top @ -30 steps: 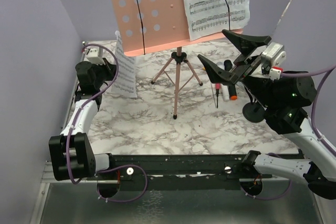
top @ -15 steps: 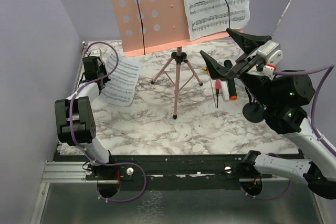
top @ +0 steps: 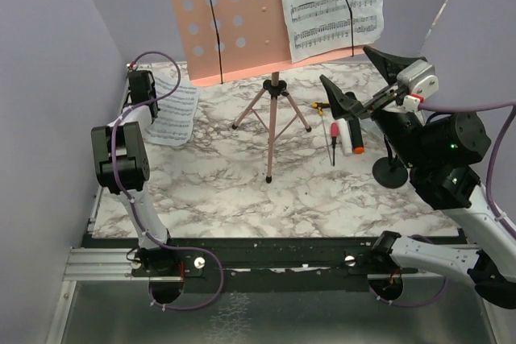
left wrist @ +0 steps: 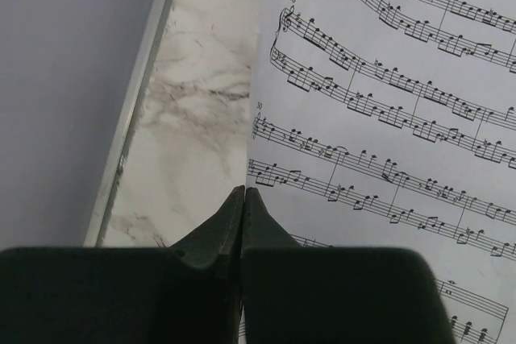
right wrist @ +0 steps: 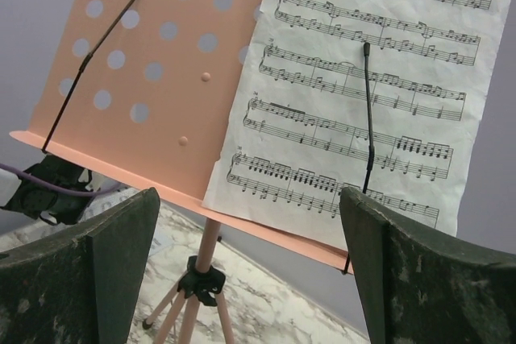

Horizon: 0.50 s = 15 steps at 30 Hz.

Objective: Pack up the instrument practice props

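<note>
Sheet-music page now lower, flatter

Music rest: pink perforated board, upright on three legs, at the back centre of the surface.
Clipped page: white, printed; I see it on the board's right half.
Loose page: far left, edge pinched by the left pincer.
White microphone: lying right of the legs.
Black holder: round base, right side.

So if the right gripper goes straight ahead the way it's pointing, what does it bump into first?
Probably the sheet-music page on the pink board, near the page's lower left edge. The open right gripper faces it; how far off is hard to tell.
</note>
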Tool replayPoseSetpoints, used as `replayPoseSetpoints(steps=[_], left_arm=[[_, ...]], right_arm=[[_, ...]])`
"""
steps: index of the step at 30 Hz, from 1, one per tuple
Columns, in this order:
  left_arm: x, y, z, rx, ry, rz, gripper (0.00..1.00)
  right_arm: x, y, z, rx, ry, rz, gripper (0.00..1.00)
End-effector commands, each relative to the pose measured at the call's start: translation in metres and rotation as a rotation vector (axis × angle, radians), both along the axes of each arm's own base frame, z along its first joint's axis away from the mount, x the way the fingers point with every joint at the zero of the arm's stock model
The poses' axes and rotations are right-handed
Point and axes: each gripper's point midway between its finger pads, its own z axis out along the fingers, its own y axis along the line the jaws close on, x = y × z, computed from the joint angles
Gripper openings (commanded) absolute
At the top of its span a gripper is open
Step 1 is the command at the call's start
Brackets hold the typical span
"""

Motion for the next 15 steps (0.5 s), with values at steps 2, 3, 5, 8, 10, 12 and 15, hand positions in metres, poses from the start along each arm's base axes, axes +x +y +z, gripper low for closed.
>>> replayPoseSetpoints(steps=[2,3,5,8,10,12,15], left_arm=[[0.02,0.027,0.0,0.12,0.06,0.023,0.0],[0.023,0.028,-0.003,0.124,0.067,0.025,0.0],[0.026,0.031,-0.011,0.13,0.088,0.033,0.0],[0.024,0.038,-0.018,0.152,0.114,0.055,0.0],[0.023,0.042,-0.019,0.166,0.122,0.064,0.0],[0.022,0.048,-0.018,0.176,0.125,0.073,0.0],[0.025,0.053,-0.012,0.174,0.112,0.068,0.01]], right_arm=[[0.003,-0.022,0.001,-0.02,0.038,-0.097,0.96],[0.003,-0.025,0.002,-0.02,0.041,-0.108,0.96],[0.003,-0.03,0.005,-0.019,0.045,-0.126,0.96],[0.004,-0.035,0.007,-0.023,0.054,-0.15,0.96],[0.005,-0.038,0.007,-0.026,0.062,-0.162,0.96],[0.005,-0.04,0.006,-0.029,0.072,-0.169,0.96],[0.004,-0.041,0.005,-0.03,0.082,-0.171,0.96]])
